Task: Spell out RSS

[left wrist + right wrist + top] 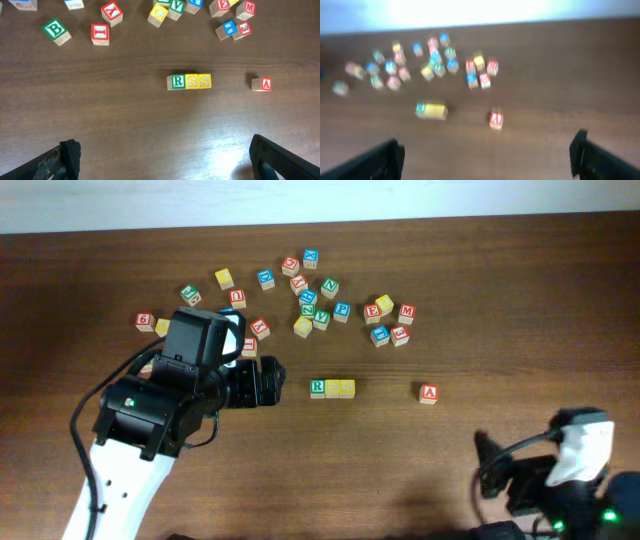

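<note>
Three letter blocks stand touching in a row mid-table: a green R block [317, 388] [178, 82], then two yellow S blocks [340, 388] [198, 81]. In the blurred right wrist view the row [431, 110] shows as a green and yellow strip. My left gripper [268, 383] [162, 157] is open and empty, a little left of the row. My right gripper [485, 465] [487, 152] is open and empty at the front right, far from the blocks.
A red A block [428, 393] [262, 84] [496, 119] lies alone right of the row. Several loose letter blocks [308, 297] are scattered across the back of the table, with a green B block [55, 30] and a red block [100, 33] near my left arm.
</note>
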`<state>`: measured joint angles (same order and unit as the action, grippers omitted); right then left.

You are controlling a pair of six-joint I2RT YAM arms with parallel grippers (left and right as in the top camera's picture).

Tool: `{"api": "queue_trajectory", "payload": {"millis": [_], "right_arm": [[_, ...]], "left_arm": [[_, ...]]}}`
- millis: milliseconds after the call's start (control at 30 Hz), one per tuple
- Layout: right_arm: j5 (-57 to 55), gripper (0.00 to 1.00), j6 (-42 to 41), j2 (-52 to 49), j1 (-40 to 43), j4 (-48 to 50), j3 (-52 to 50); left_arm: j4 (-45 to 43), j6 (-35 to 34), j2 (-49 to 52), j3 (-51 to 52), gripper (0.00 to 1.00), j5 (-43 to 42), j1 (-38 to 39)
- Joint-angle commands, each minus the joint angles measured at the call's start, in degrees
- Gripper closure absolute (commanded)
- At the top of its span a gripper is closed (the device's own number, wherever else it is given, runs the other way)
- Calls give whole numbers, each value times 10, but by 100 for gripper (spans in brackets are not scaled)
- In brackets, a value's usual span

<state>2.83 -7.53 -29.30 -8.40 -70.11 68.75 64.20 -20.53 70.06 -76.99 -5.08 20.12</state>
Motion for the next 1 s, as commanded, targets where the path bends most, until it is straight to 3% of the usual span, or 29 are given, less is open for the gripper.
{"api": "queue_trajectory", "payload": {"millis": [0, 133, 500, 600, 967], "right_arm": [[28, 2, 88, 91, 7, 109, -163], [59, 2, 88, 188, 7, 330, -392], [82, 2, 88, 291, 28, 660, -647], [81, 2, 88, 291, 49, 699, -680], [37, 2, 79, 291, 89, 659, -684]], "left_arm": [[2, 5, -7, -3, 1, 4, -2], [2, 5, -7, -3, 1, 4, -2], [2, 5, -7, -3, 1, 4, -2], [2, 5, -7, -3, 1, 4, -2], [2, 5, -7, -3, 1, 4, -2]]}}
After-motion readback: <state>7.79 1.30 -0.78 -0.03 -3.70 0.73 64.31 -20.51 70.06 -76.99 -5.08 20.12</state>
